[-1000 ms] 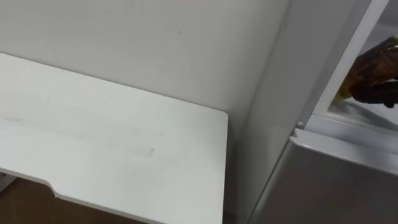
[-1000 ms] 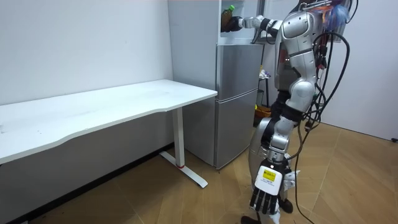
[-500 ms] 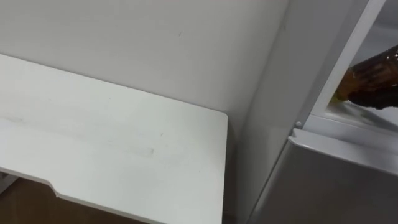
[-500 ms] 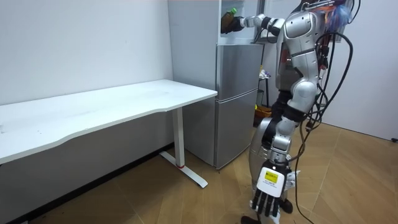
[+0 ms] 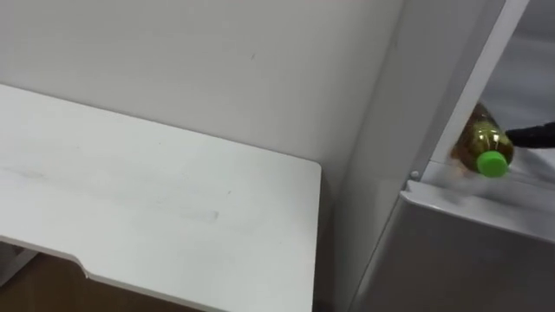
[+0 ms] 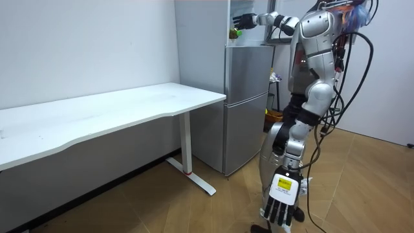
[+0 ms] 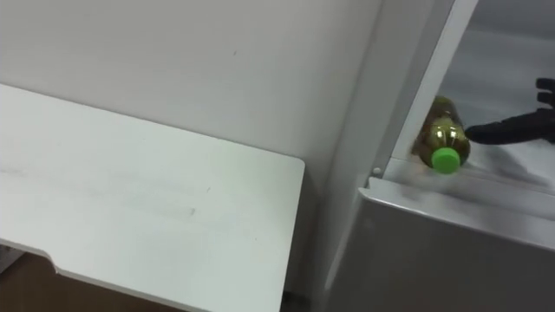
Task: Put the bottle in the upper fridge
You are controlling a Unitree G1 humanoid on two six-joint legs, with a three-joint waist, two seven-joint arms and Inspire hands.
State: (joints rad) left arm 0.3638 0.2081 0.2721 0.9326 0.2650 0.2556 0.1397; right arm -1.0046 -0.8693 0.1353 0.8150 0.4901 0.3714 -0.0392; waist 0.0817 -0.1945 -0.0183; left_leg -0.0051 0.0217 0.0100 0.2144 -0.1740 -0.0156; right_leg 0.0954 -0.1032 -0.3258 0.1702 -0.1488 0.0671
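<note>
Bottle of amber plastic with a green cap (image 7: 442,132) lies on its side at the front left corner of the open upper compartment of the tall grey fridge (image 6: 246,103), cap pointing outward. The right hand (image 7: 519,128) reaches in just beside it, dark fingers straight and spread. The left hand (image 6: 279,208) hangs low with fingers loosely straight, the print on its yellow label too small to read

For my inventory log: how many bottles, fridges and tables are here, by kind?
Green-capped bottle: 1
Fridge: 1
White table: 1
Total: 3
</note>
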